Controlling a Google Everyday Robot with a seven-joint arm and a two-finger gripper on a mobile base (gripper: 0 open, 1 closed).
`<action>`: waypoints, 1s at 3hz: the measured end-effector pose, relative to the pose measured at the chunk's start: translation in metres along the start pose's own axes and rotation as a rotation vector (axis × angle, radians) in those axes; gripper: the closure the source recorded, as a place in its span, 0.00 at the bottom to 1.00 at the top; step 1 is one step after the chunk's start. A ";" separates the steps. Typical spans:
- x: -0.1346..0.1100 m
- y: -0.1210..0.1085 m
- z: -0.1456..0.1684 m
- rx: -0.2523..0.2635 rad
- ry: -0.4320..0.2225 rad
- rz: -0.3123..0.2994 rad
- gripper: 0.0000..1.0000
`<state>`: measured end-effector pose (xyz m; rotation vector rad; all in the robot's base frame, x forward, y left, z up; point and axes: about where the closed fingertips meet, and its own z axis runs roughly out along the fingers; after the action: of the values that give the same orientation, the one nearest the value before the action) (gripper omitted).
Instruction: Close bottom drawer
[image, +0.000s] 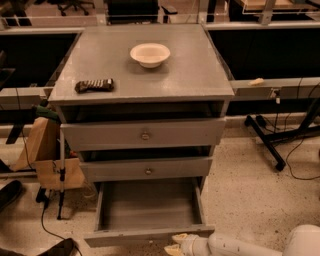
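The bottom drawer (149, 206) of the grey cabinet is pulled far out and looks empty inside. Its slim grey front (148, 235) runs along the lower edge of the view. My gripper (176, 243) sits just below the right half of that front, at the end of my white arm (240, 246) that comes in from the lower right. The pale fingertips (179, 237) point left and lie close against the drawer front. The middle drawer (146, 169) and the top drawer (144, 134) stand slightly out from the cabinet.
A white bowl (150, 54) and a dark snack packet (94, 85) lie on the cabinet top (190, 75). A brown paper bag (42, 145) and a stick with a cable stand left of the cabinet. Black chair legs (267, 140) are at the right.
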<state>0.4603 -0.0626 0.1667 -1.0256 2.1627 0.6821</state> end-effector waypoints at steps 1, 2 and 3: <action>-0.025 -0.019 0.015 -0.038 0.009 -0.059 0.70; -0.031 -0.022 0.017 -0.049 0.013 -0.076 0.94; -0.041 -0.024 0.025 -0.066 0.056 -0.121 1.00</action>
<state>0.5080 -0.0396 0.1752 -1.2131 2.1176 0.6794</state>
